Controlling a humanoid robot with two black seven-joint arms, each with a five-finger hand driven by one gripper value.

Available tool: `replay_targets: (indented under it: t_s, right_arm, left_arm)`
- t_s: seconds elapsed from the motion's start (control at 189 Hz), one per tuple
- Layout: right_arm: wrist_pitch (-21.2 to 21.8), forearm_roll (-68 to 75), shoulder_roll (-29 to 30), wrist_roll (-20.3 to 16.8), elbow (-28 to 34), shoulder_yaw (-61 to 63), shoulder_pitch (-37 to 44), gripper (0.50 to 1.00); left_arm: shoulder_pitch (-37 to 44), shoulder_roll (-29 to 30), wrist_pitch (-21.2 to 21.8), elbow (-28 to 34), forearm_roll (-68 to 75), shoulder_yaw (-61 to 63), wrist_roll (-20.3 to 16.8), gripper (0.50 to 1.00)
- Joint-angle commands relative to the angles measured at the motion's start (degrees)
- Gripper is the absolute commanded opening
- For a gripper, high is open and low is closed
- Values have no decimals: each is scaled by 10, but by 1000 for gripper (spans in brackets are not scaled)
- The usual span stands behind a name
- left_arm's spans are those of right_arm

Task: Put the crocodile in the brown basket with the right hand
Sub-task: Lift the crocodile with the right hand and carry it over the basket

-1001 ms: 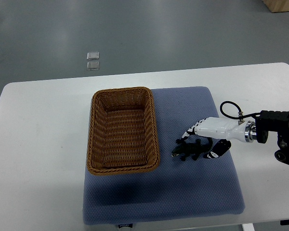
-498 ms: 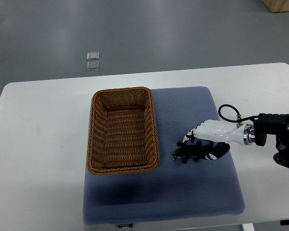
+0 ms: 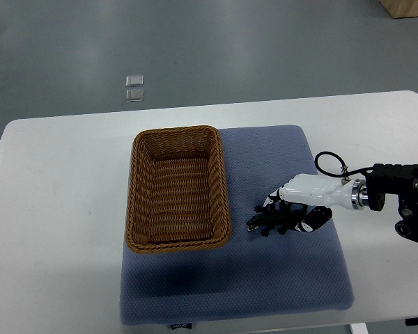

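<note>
Right hand (image 3: pixel 297 202) low, fingers (image 3: pixel 273 202) around crocodile (image 3: pixel 269 223)

I get even, diffuse light from overhead. The white worktop (image 3: pixel 70 181) reads bright without washing out, and the grey floor (image 3: pixel 230 49) carries broad, pale patches of sheen. The brown basket (image 3: pixel 178 188) throws a soft-edged shadow onto the blue mat (image 3: pixel 265 292) along its near side. Focus is sharp across the frame, with no motion blur. The crocodile (image 3: pixel 266 223) under the right hand (image 3: pixel 299 200) is so dark that I lose its surface detail.
</note>
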Motion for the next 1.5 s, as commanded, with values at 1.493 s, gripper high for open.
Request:
replay_targets:
  t_s: [1.493]
  right_arm:
    - [-2, 69, 178, -11, -66, 40, 183, 500]
  left_arm:
    - [0, 0, 0, 0, 0, 0, 0, 1000]
